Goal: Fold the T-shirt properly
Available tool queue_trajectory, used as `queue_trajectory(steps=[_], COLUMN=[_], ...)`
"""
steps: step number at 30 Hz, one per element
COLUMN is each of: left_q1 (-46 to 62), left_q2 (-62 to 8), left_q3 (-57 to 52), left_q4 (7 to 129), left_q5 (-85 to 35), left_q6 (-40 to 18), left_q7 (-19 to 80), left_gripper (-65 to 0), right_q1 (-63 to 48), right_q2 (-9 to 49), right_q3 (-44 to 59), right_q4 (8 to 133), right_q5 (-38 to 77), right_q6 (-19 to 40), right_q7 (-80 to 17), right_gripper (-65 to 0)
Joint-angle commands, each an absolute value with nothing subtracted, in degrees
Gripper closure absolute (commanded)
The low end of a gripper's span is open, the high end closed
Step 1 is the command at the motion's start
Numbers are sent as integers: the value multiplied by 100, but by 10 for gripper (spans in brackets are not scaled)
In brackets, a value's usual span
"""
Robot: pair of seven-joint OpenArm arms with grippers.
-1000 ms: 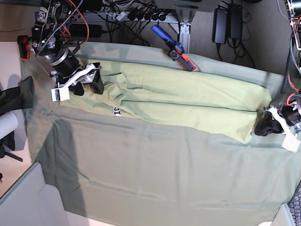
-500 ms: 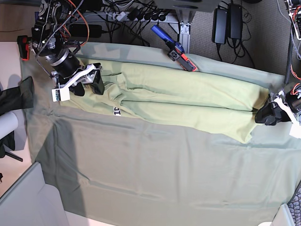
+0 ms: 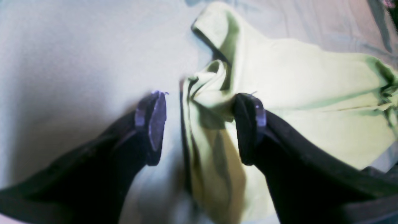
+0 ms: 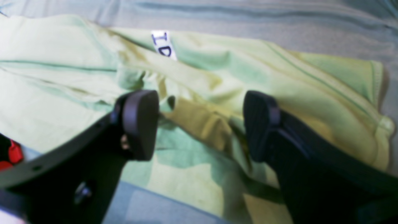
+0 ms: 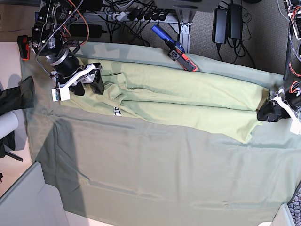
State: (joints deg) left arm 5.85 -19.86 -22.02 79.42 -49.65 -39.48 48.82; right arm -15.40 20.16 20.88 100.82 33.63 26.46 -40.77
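The light yellow-green T-shirt (image 5: 188, 101) lies folded into a long band across the back of the grey-green table cloth (image 5: 164, 174). Its white neck label (image 5: 116, 111) shows near the left end and in the right wrist view (image 4: 161, 43). My right gripper (image 5: 89, 84) is at the shirt's left end, open, its jaws straddling bunched fabric (image 4: 199, 124). My left gripper (image 5: 267, 113) is at the shirt's right end, open, with the crumpled shirt edge (image 3: 205, 102) between its fingers (image 3: 152, 124).
A blue and red tool (image 5: 175, 48) lies on the cloth's back edge. A dark cloth (image 5: 14, 96) hangs off the left side. Cables and power bricks (image 5: 225, 21) lie behind the table. A red object (image 5: 22, 47) sits at the far left.
My left gripper has moved toward the back along the shirt's right end. The right arm and the shirt have hardly moved.
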Motion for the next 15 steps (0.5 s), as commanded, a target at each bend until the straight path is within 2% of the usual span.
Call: queue_trajectory(steps=[1,15], left_q1=[506,508], left_q2=[-2053,-1741], left_q3=[-2231,-1876], left_q4=[8016,8014], left_q5=[-5120,-4971], left_q6=[-4000,-4000], left_q7=[4786,4823], left_gripper=[-381,-381], right_q1=[-1498,-1496], right_q2=[2106,2080], right_q3=[2137,2137], right_q4=[10184,10184], right_q5=[3454,3474], right_q6=[2849,2849], right_q7=[-3953,-3951], right_gripper=[-420,-420])
